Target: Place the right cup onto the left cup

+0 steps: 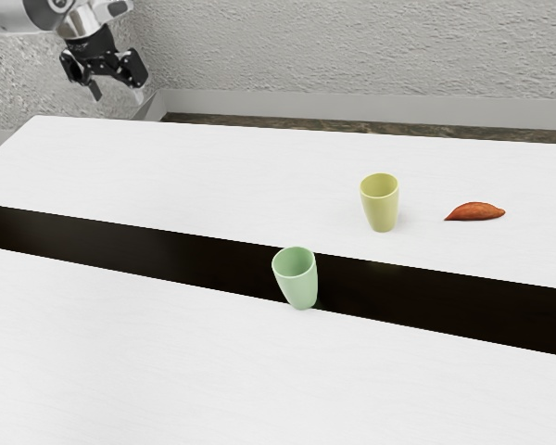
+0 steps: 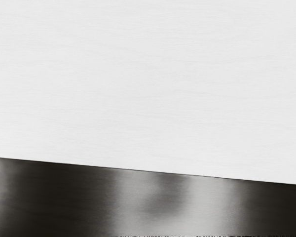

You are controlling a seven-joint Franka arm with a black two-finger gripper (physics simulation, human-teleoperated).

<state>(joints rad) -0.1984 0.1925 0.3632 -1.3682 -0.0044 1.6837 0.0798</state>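
While our end effector (image 1: 117, 93) hangs released, its fingers apart, both cups lie well out toward the exterior view's right: the green cup (image 1: 299, 286) on the dark strip (image 1: 120, 246), mouth up, the yellow cup (image 1: 381, 209) beyond it on the white tabletop (image 1: 148, 362). Which one counts as right we can't settle; either asks for a long reach outward. Our arm (image 1: 14, 17) is held high, hand pointing down.

Plain room of unclear kind, rough grey wall (image 1: 352, 46), pale baseboard (image 1: 352, 108), brown floor (image 1: 259, 122), white table (image 1: 167, 352)
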